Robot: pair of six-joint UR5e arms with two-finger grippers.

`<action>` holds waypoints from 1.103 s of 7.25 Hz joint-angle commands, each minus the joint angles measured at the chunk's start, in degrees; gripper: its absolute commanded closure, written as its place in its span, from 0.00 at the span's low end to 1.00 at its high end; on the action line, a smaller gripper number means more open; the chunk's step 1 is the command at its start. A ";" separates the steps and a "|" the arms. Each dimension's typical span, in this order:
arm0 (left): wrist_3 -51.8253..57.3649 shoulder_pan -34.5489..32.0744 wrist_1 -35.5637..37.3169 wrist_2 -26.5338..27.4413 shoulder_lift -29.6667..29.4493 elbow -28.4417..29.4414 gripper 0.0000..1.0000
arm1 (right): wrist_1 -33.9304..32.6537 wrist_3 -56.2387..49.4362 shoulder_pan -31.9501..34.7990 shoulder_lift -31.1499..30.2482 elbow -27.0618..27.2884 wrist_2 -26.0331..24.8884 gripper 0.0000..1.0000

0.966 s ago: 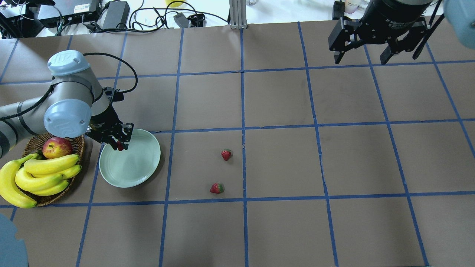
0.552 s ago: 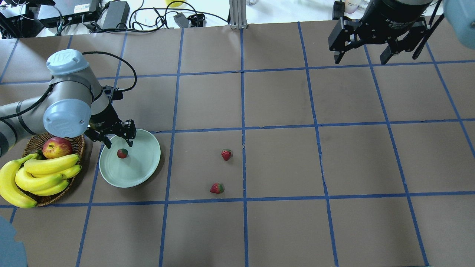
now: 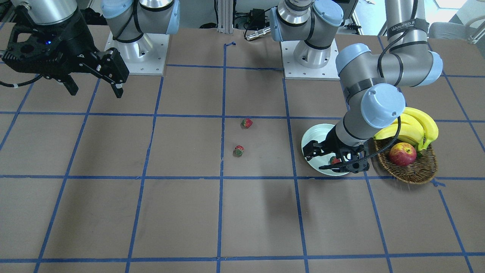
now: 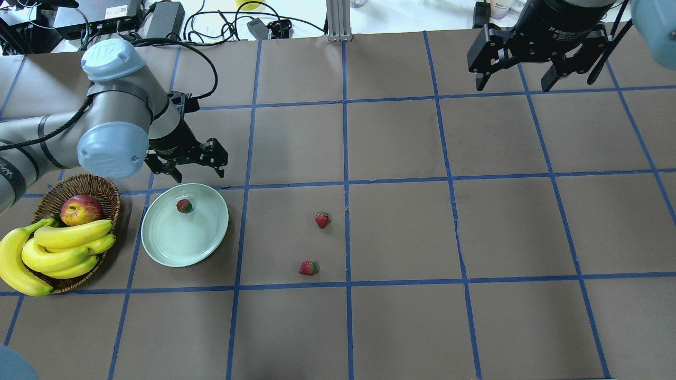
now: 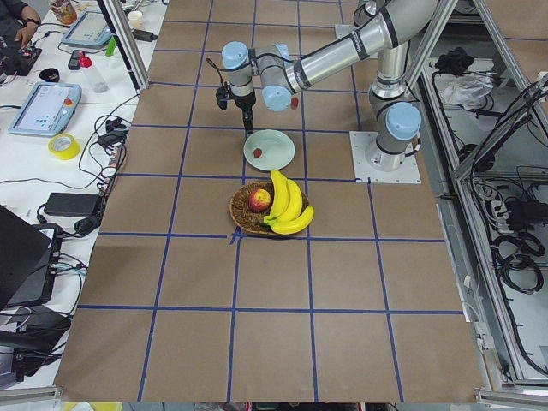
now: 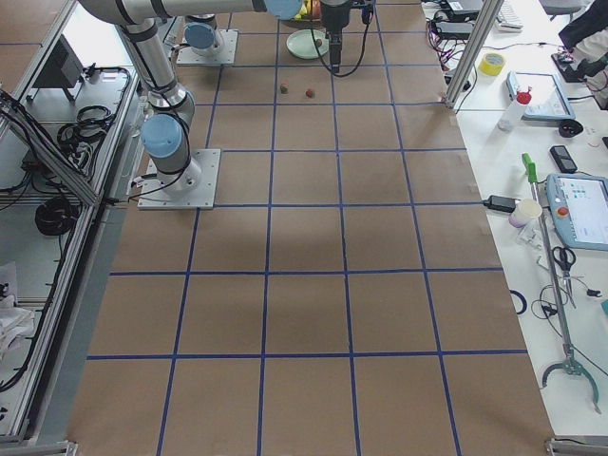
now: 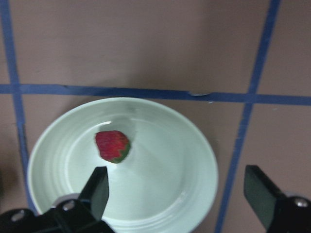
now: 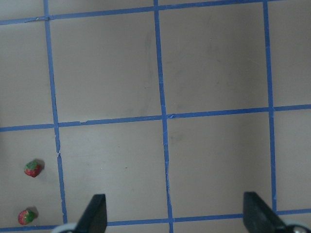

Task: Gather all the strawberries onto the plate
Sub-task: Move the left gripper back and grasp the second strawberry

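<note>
**One berry plated, two out on the tabletop**

From my console, the left end effector point(image 4: 189, 170) is spread wide with nothing in it, hanging above the plate point(image 4: 174, 248) and clear of it. One strawberry point(image 4: 184, 206) lies inside the plate. A second strawberry point(image 4: 322, 219) and a third strawberry point(image 4: 309, 268) sit near each other mid-tabletop, well apart from the plate. The right end effector point(image 4: 513, 84) is also wide and empty, up by the far right corner.

The tabletop point(image 4: 401, 327) is brown paper gridded with blue tape point(image 4: 346, 137). A wicker basket point(image 4: 79, 184) with an apple point(image 4: 81, 209) and bananas point(image 4: 63, 245) stands just beside the plate. Cables point(image 4: 211, 21) crowd the far edge. A white side bench point(image 5: 26, 184) holds a roll of yellow tape point(image 5: 62, 146).
</note>
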 commanded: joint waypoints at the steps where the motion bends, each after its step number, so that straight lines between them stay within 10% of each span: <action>1: -9.12 -9.12 3.65 -2.71 -1.29 0.06 0.00 | 0.00 0.00 0.00 0.00 0.00 0.00 0.00; 8: -16.78 -19.60 14.10 -11.23 -7.35 -3.01 0.00 | 0.09 0.00 0.00 0.00 0.00 0.00 0.00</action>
